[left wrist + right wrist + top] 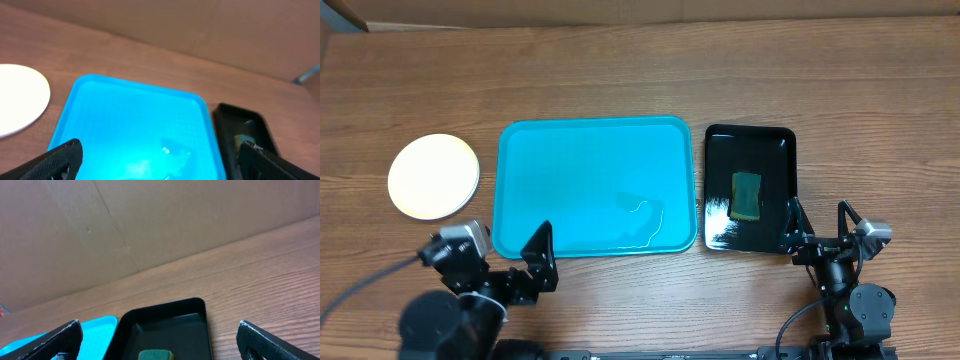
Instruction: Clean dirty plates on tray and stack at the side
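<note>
Plates: only one round, flat, pale cream plate (433,176) shows from overhead, lying on the brown wood-grain table (620,80) just left of the tray and apart from it by a narrow strip of wood. A whiter edge runs along its right side; whether other plates lie under it cannot be told. Its top face looks free of smears. In the left wrist view it shows as a white disc at the left border.

The large turquoise-blue rectangular plastic tray (520,150), with rounded corners and a raised rim, sits mid-table with nothing resting in it; some thin curved glinting streaks (642,214) mark its floor toward the near right corner.

Just right of it, almost rim to rim, lies a smaller glossy black rectangular tray (720,150) with a dark green rectangular pad (747,196) in its middle.

The left gripper (160,149) hangs at the near edge of the table before the turquoise tray, jaws spread wide and holding nothing. The right gripper (159,326) hangs before the black tray, likewise spread wide and bare.
</note>
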`<state>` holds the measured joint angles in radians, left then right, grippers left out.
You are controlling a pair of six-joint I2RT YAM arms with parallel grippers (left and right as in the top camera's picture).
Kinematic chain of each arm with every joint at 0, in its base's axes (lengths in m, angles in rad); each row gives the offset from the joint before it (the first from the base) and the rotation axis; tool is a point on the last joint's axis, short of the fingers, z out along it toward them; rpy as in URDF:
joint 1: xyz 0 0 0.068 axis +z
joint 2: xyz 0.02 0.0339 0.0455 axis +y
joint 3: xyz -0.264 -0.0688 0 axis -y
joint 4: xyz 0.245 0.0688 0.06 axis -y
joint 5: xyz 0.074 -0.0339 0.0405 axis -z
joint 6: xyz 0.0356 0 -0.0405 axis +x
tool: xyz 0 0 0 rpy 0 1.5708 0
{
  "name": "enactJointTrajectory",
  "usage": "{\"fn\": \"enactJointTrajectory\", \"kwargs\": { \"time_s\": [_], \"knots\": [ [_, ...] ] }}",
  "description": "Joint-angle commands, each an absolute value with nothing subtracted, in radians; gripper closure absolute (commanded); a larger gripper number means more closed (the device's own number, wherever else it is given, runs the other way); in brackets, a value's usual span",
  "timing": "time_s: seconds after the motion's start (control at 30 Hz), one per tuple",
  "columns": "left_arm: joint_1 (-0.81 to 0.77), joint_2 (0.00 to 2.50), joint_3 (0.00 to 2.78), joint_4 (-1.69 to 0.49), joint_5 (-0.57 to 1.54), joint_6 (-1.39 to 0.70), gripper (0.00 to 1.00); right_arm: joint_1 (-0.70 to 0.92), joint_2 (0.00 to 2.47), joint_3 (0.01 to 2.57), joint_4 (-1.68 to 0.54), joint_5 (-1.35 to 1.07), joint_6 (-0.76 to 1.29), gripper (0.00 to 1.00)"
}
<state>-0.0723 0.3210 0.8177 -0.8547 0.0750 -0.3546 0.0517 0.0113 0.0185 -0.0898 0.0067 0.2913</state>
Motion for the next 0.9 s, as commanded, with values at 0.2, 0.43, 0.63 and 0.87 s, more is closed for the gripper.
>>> {"fn": "enactJointTrajectory", "kwargs": {
  "time_s": [0.2, 0.43, 0.63, 0.87],
  "knots": [
    [-0.031, 0.006, 0.451, -0.387, 0.101, -0.336, 0.00, 0.045, 0.003, 0.008, -0.084, 0.005, 0.287, 0.00],
    [-0.031, 0.004, 0.262, 0.170, 0.062, -0.336, 0.00, 0.045, 0.003, 0.008, -0.084, 0.005, 0.287, 0.00],
    [-0.031, 0.004, 0.116, 0.266, 0.023, -0.337, 0.00, 0.045, 0.003, 0.008, -0.084, 0.005, 0.287, 0.00],
    [-0.031, 0.003, 0.004, 0.250, 0.002, -0.337, 0.00, 0.045, 0.003, 0.008, -0.084, 0.005, 0.287, 0.00]
  ]
}}
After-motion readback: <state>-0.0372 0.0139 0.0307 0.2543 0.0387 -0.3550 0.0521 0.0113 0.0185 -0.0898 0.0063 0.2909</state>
